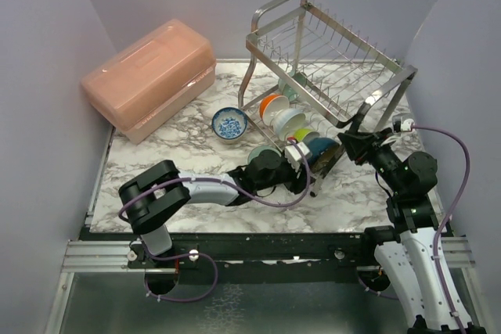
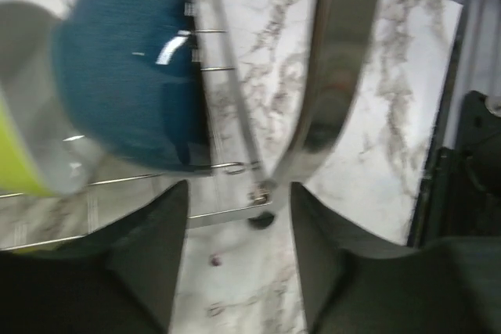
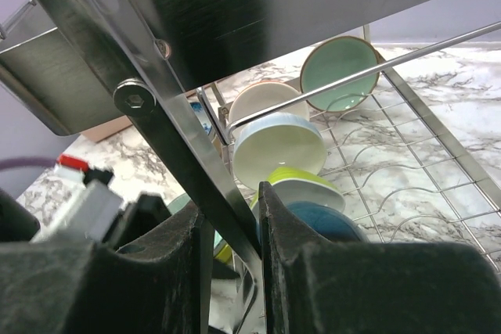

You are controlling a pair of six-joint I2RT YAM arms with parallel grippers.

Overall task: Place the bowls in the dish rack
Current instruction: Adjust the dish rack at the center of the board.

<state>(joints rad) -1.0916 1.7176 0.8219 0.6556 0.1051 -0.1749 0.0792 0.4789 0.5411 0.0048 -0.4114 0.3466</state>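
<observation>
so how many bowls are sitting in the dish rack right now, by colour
mint green bowl: 1
cream bowl: 1
white bowl: 1
lime bowl: 1
teal bowl: 1
total in the dish rack: 5

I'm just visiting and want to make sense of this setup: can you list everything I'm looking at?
Dish rack: one, shiny steel, back right of table.
Racked bowls: five visible, mint, orange-rimmed, white, lime, teal, on lower shelf.
Patterned bowl: one, blue-and-white, on table left of rack.
Lidded box: one, pink, back left.
Table: one, white marble.
Left tool: one, black, open, by lower shelf.
Right tool: one, black, clamped on a rack frame bar.
</observation>
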